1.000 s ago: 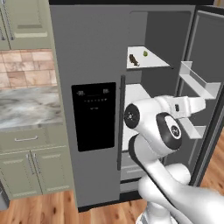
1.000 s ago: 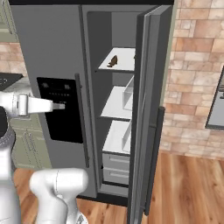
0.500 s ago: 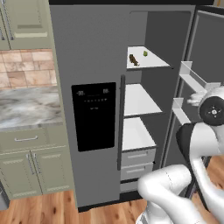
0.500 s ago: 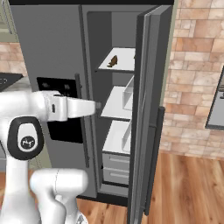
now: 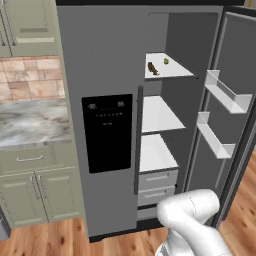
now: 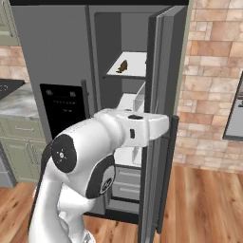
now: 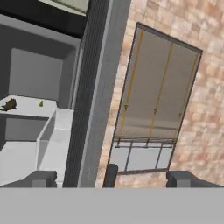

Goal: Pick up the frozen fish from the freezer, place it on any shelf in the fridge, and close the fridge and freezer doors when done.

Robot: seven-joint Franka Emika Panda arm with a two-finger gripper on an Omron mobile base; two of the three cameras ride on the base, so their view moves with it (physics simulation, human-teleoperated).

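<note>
The fridge door (image 5: 235,100) is seen swung wide open on the right, its two white door bins (image 5: 220,117) facing inward, while the freezer door (image 5: 102,115) with its black dispenser panel (image 5: 107,132) is shut on the left. On the top white shelf (image 5: 172,70) of the fridge compartment a small brown item, taken to be the frozen fish (image 5: 152,68), is lying, with a small green item (image 5: 166,61) just beside it. The same brown shape (image 6: 122,66) is seen on that shelf from the right base view. Lower shelves and two drawers (image 5: 157,182) are seen below.

The gripper (image 7: 106,177) is shown in the hand view with its two dark fingertips (image 7: 43,177) spread well apart and nothing held between them; the edge of the open door (image 7: 94,87) and a brick wall with a window (image 7: 155,100) are faced beyond.
</note>
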